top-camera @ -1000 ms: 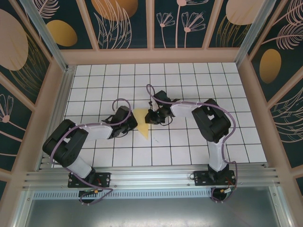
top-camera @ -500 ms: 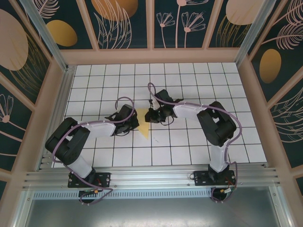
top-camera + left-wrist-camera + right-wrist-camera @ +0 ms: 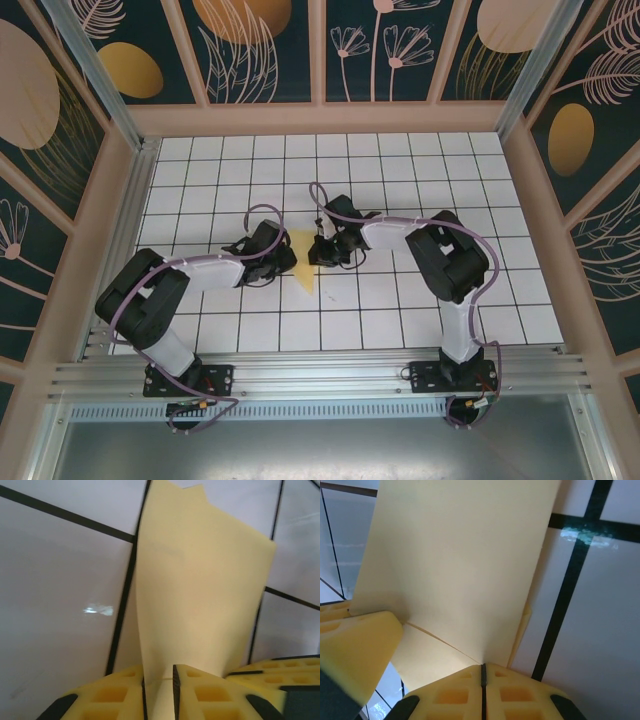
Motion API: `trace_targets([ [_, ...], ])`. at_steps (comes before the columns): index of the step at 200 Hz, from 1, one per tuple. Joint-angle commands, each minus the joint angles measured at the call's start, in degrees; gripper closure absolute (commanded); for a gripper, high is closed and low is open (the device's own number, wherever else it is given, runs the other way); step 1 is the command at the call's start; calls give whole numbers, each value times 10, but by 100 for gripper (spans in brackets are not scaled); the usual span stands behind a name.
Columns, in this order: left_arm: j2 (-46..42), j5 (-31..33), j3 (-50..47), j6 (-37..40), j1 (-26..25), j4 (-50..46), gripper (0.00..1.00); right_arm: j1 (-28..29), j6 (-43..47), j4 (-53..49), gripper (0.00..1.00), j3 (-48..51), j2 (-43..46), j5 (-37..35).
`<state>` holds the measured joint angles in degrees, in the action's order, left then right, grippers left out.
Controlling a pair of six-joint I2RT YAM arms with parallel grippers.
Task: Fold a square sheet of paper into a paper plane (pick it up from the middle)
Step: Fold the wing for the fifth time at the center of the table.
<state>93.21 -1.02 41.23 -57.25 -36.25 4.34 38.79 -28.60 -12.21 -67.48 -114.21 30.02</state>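
Right wrist view — right claw clenched on the paper plane — left claw slightly parted around it

Tabletop centre obstructed: left arm and right arm converge on the folded paper. Far edge, far corners and right edge lie open. Enclosure walls bound far, left and right edges.

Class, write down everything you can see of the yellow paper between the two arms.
The paper is thin, plain pale yellow and unmarked, already folded into a narrow shape tapering to a point toward the arms' bases. It lies mid-table on the white tiles. The right tool is shut on one edge; the left tool stands slightly open around the other.
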Motion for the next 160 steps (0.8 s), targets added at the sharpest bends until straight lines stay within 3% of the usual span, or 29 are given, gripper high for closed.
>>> trace_targets([
  [1,-18,-33,-11,-26,-5,45,78,5,2,-30,93,-3,-31,-22],
  [92,4,-22,14,-72,-11,29,86,13,5,-53,93,-3,-46,-60],
  [124,23,19,37,-75,-16,-26,93,19,6,-60,93,1,-50,-87],
  [160,47,96,93,-58,-38,-127,95,21,1,-61,93,3,-48,-94],
])
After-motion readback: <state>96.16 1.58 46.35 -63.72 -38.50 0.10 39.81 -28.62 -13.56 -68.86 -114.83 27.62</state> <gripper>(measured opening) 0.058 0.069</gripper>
